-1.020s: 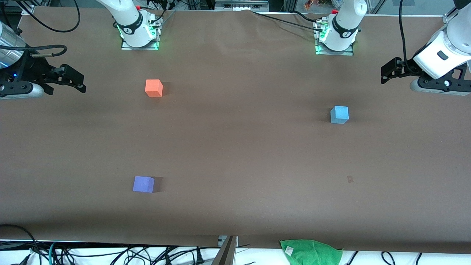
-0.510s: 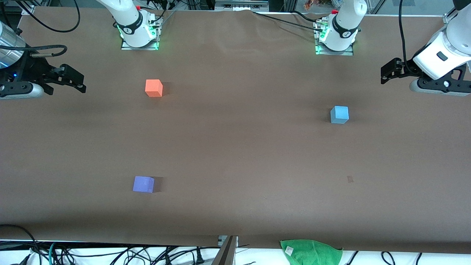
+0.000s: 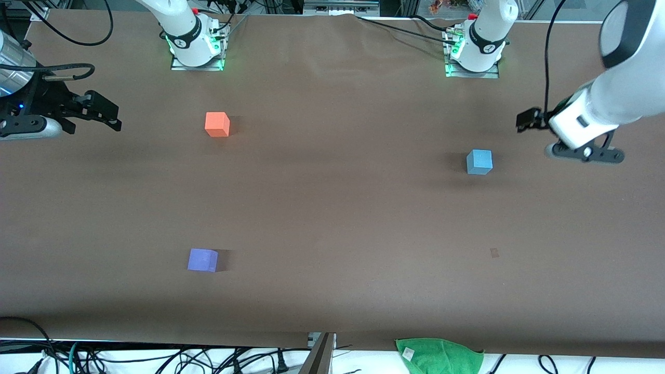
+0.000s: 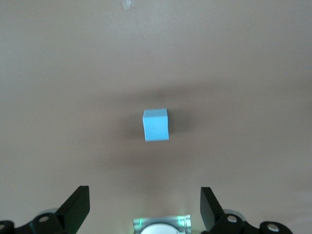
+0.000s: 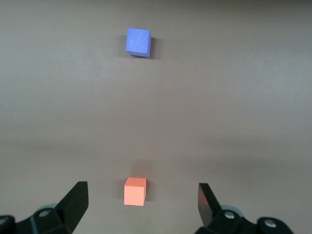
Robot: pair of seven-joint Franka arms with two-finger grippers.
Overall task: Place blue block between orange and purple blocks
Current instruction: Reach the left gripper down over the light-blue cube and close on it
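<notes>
While on bare table [image 3: 332, 208], blue block [image 3: 479, 161].

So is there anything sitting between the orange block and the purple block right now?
No. Between the orange block and the purple block there is only bare brown table, which shows in the front and right wrist views.

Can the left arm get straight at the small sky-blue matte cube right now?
Probably yes: the left gripper is open, the small sky-blue matte cube stands alone on the brown table, and nothing lies between them.
</notes>
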